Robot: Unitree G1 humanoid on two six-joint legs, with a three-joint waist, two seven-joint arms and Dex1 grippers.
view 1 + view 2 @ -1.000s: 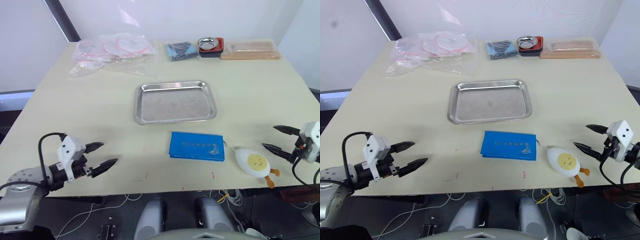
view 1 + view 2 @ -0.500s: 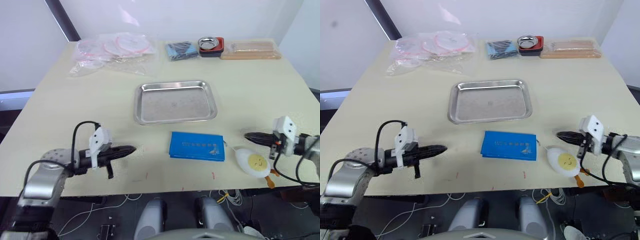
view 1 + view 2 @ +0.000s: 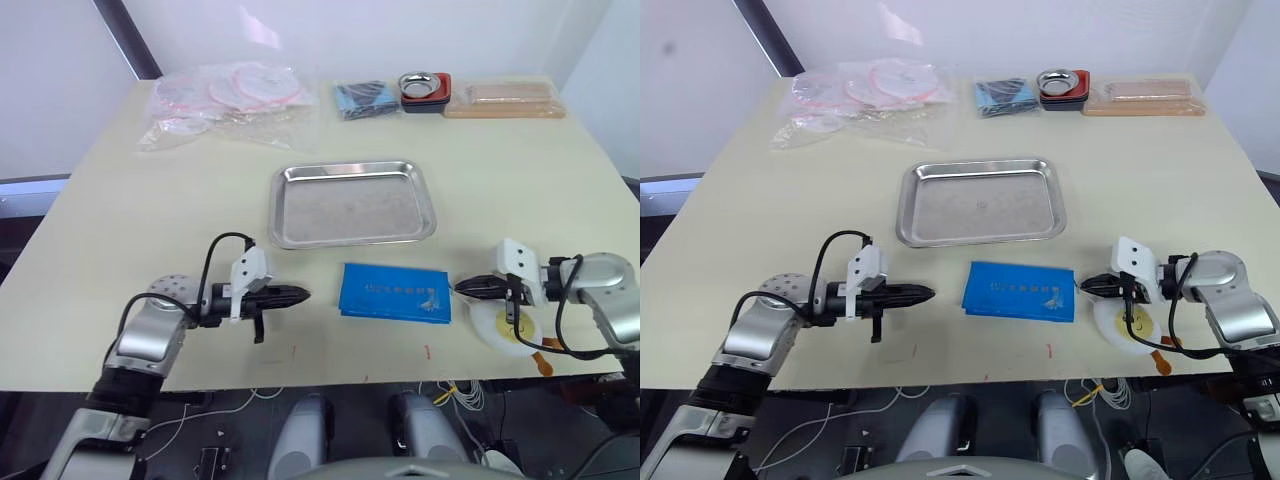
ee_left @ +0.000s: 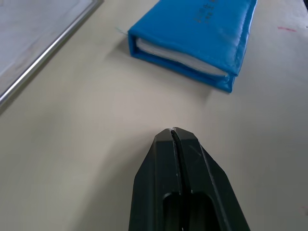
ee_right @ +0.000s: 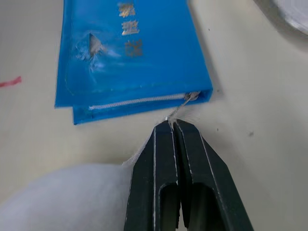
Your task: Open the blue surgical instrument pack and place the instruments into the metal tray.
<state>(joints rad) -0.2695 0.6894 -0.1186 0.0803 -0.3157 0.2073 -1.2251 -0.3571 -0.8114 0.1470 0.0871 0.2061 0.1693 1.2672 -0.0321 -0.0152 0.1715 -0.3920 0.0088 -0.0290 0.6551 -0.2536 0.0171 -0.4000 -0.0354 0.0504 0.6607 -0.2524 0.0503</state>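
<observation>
The blue surgical instrument pack lies closed and flat near the table's front edge, just in front of the metal tray, which holds nothing. My left gripper is shut and points at the pack's left end, a short gap away. My right gripper is shut too, its tip right at the thread of the zipper pull on the pack's right corner. The instruments are out of view.
A white egg-shaped toy lies under my right gripper, by the front edge. Along the back stand clear bags with pink rings, a dark blue cloth bundle, a small bowl in a red-black dish and a tan block.
Both grippers have gone from open to shut and have swung inward along the table, the left toward the pack's left end, the right to its zipper corner.
</observation>
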